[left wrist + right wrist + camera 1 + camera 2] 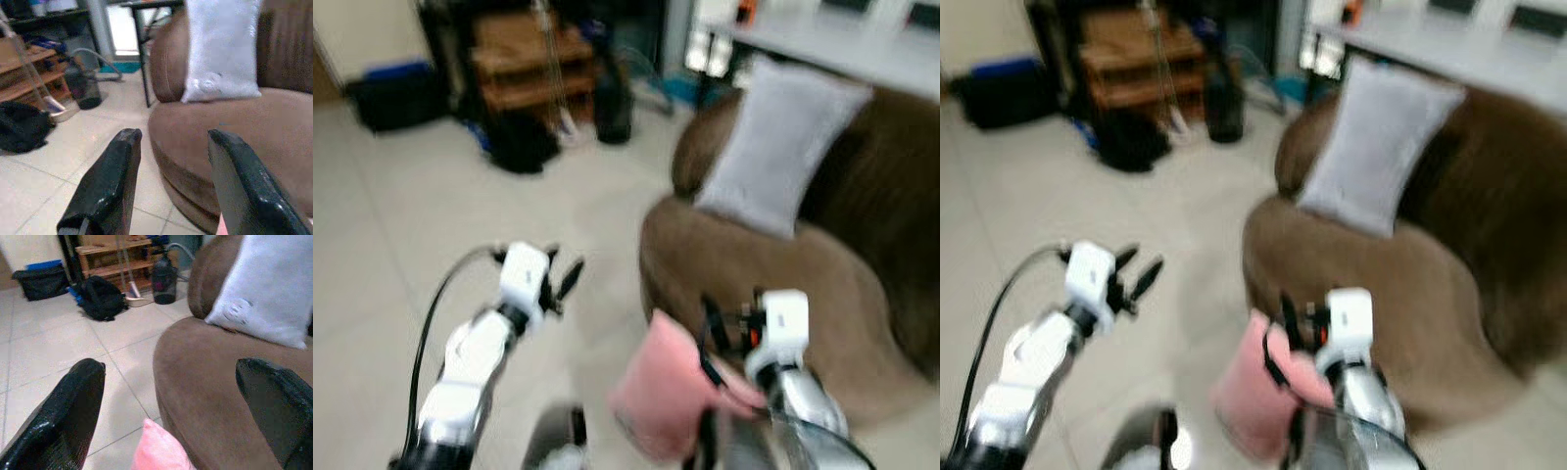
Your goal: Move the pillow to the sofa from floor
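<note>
Head cam is pretty blurry for me, but the tile floor (391, 245) takes up most of the shot, with the brown sofa (773, 294) off to the right and a grey cushion (781, 147) leaning upright against its back. Behind that there's a wooden shelf (533, 59) by the far wall, a black bag (521, 142) on the floor in front of it and a dark canister (164, 281) just beside. The pink pillow (666, 392) sits low right at the front edge of the sofa, on the floor below my right gripper (729, 338), whose fingers are spread wide with the pillow's corner poking up below them. Left gripper (563, 279) is up over bare floor, fingers apart, gripping nothing.
</note>
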{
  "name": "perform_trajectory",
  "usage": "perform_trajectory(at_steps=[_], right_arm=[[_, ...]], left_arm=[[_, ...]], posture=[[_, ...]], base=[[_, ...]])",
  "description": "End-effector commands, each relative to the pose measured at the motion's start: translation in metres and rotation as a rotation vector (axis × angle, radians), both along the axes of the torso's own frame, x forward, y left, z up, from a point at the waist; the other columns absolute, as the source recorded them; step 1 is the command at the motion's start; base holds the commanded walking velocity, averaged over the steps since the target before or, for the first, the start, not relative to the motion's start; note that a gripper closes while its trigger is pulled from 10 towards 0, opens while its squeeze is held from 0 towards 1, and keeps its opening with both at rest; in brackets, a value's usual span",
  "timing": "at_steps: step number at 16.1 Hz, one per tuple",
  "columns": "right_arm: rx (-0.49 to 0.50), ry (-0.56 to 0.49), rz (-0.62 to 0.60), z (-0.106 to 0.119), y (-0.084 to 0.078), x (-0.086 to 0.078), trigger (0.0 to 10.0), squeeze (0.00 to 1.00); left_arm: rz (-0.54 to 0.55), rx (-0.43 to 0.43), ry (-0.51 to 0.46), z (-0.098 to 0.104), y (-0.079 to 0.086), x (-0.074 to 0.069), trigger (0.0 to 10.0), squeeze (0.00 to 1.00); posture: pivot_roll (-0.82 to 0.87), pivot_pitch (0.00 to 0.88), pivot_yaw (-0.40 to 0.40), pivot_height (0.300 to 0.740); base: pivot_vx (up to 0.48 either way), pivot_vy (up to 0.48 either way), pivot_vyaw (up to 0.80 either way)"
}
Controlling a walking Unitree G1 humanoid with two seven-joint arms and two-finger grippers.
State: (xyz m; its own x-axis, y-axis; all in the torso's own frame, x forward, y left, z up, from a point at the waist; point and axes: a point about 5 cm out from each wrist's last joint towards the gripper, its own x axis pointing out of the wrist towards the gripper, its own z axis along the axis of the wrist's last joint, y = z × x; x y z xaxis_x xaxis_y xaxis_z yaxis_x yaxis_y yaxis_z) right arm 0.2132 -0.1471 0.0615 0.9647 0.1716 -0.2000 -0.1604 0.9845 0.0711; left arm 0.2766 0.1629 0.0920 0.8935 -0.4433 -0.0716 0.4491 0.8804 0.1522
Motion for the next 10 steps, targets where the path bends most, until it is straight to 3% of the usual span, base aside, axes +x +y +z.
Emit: perform_trajectory(at_steps=[1,4,10], right_arm=[[-0.006,-0.015,0.009,0.0033,-0.0013,0.005,10.0,0.0],[-0.02,-0.015,0.013,0.0033,-0.0023,0.0059,10.0,0.0],[-0.043,-0.008,0.022,0.0029,-0.0032,0.0086,10.0,0.0]], left_arm=[[0.0,-0.01,-0.005,0.0018,0.0002,-0.0011,10.0,0.0],[0.006,-0.001,-0.011,0.0019,0.0005,-0.0024,10.0,0.0],[0.026,0.016,-0.015,-0.0009,0.004,-0.0026,10.0,0.0]], posture=[[0.07,0.015,-0.008,0.57],[0.07,0.023,-0.021,0.54],[0.07,0.028,-0.032,0.54]], base=[[0.0,0.0,0.0],[0.0,0.0,0.0],[0.043,0.0,0.0]])
